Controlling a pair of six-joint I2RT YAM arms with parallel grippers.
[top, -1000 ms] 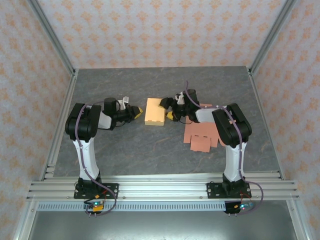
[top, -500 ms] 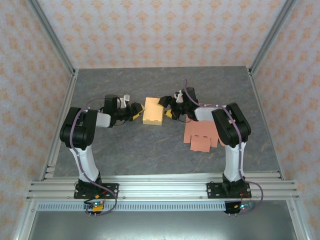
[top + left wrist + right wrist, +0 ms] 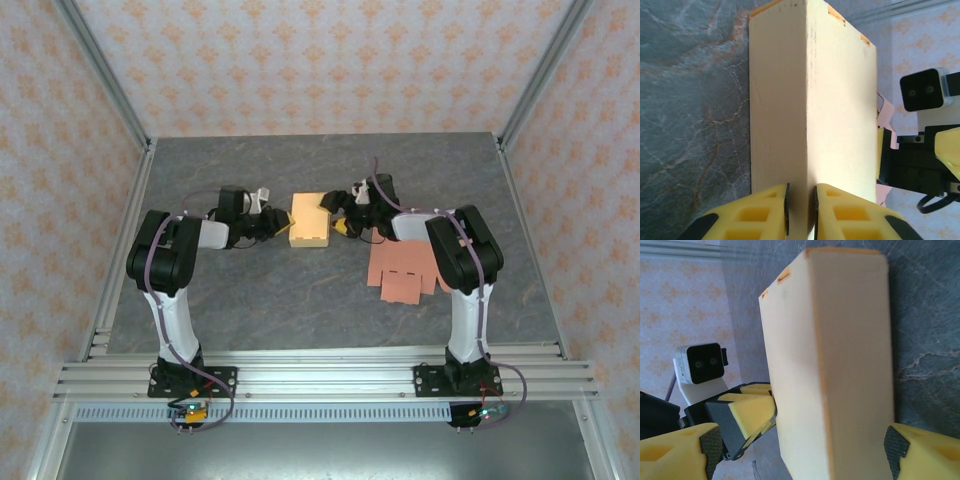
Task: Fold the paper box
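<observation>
Orange-patterned wallpaper walls (image 3: 320,60) and aluminium frame rails (image 3: 300,378) close in the grey marble-patterned table (image 3: 250,300). It lies bare from the middle back to the far wall and forward to the near rail. To my right a flat salmon-pink cardboard box blank (image 3: 405,275) lies unfolded on the table, partly under my right forearm and apart from the work.

At the table's centre sits the cream paper box (image 3: 309,222), folded into a closed block, its inside hidden. Small orange-edged slots show along one short edge.

My right gripper (image 3: 338,216) reaches it from the right with the jaws wide apart. In the right wrist view one pad sits at the box's edge and the other stands clear of its face.

My left gripper (image 3: 278,223) meets the box's left end, fingers (image 3: 765,210) drawn nearly together with a slim gap. I cannot tell whether any paper is pinched between them.
</observation>
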